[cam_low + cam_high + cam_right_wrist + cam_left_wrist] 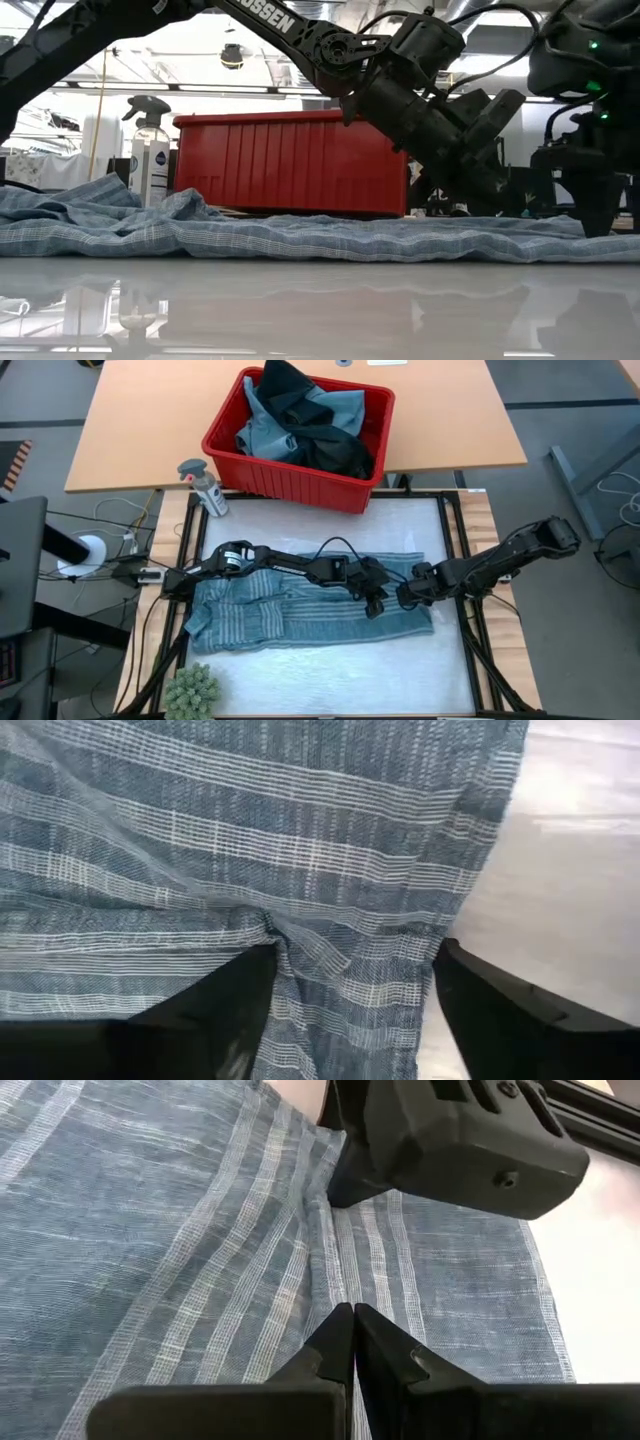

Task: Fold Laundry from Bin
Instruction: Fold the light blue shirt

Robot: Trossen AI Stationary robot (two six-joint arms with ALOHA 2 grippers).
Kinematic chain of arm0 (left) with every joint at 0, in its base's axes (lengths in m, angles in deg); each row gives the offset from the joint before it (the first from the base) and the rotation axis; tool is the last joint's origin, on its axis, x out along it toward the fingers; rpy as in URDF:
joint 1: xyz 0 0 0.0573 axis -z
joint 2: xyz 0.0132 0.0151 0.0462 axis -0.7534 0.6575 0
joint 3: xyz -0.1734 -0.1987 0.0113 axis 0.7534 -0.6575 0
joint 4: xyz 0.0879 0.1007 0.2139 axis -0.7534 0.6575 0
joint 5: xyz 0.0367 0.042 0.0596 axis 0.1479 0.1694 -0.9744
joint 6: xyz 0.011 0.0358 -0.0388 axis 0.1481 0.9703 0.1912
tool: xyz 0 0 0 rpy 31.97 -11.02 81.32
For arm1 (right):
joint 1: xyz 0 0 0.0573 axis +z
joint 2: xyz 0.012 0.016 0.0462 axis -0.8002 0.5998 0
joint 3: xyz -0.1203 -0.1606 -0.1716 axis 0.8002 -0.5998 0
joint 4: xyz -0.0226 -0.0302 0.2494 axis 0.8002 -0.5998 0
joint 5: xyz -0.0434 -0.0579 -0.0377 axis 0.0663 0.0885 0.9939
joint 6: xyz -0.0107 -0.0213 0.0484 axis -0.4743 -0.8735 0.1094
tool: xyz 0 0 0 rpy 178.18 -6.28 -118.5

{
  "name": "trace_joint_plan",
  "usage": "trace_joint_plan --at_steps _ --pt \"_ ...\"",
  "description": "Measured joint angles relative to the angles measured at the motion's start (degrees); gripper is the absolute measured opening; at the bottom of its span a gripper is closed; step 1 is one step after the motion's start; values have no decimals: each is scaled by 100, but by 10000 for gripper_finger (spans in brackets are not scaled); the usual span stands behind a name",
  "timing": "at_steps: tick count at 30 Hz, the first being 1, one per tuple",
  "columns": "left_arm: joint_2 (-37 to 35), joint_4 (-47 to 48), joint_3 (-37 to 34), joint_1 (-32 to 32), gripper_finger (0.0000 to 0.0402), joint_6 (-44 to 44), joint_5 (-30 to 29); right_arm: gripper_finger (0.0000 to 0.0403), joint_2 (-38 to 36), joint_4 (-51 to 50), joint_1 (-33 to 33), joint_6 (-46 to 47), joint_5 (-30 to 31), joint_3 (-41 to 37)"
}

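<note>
Laundry: one striped cloth (pixel 300 610) lies flat on the desk (pixel 330 680); the rest is in the red bin (pixel 290 485). Left gripper (pixel 377 603) hovers clenched above it. Right gripper (pixel 407 598) has jaws wide apart around a fold. I think folding is starting; next, pinch and lift.

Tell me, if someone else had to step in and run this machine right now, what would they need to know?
Left gripper: shut, hovering over the striped garment.
Right gripper: open, fingers astride a ridge of the same cloth near its right edge.
The striped garment lies spread on the table, crumpled at its left end; no fold shows.
The red bin sits behind, holding light blue and dark clothes.
Left: fold this piece, then those in the bin.
</note>
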Motion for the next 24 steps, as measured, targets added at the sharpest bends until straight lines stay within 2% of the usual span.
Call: trace_joint_plan --at_steps 7,17,24 --pt "-2 2 0 0 0 -66 45 199 -2 51 -160 19 -220 -7" --pt "-148 143 -9 -16 0 -219 325 32 0 136 -162 62 -247 -10" --pt "-1059 928 -7 -159 0 -195 453 23 30 21 -162 18 -230 94"
